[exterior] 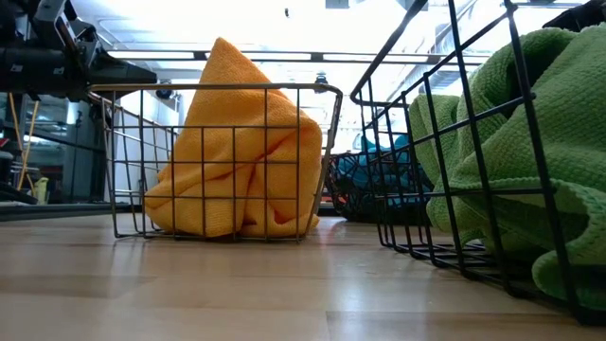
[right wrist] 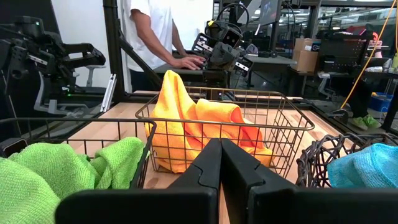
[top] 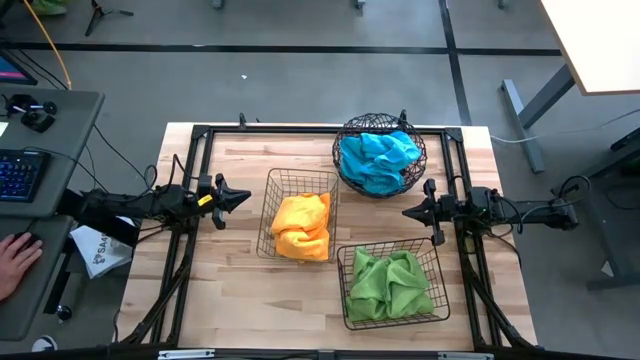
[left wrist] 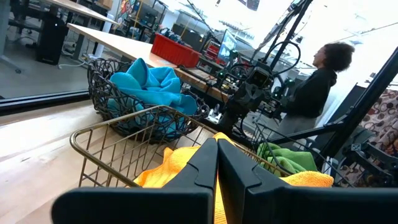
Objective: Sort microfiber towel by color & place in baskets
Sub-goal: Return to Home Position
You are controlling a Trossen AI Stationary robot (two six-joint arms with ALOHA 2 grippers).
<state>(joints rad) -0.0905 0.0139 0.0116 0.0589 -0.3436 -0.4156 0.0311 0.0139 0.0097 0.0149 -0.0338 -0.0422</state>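
Sorting looks complete — orange towels in central basket; blue towels in round basket, green towels in third basket, both beside it. Left gripper, right gripper flank it — pressed together, empty.

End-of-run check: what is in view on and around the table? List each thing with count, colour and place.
Table: one, light wood, under everything.
Middle basket: one, dark wire, rectangular, mid-table.
Orange towels: heap, number unclear, in the middle basket.
Round basket: one, dark wire, far edge, right of centre.
Blue towels: heap, in the round basket.
Near basket: one, dark wire, rectangular, near right.
Green towels: heap, in the near basket.
Keyboard: one, dark, on the desk left of the table.
Person's hand: one, on that desk.
Left gripper: fingers shut, left of the middle basket.
Right gripper: fingers shut, between the round and near baskets.
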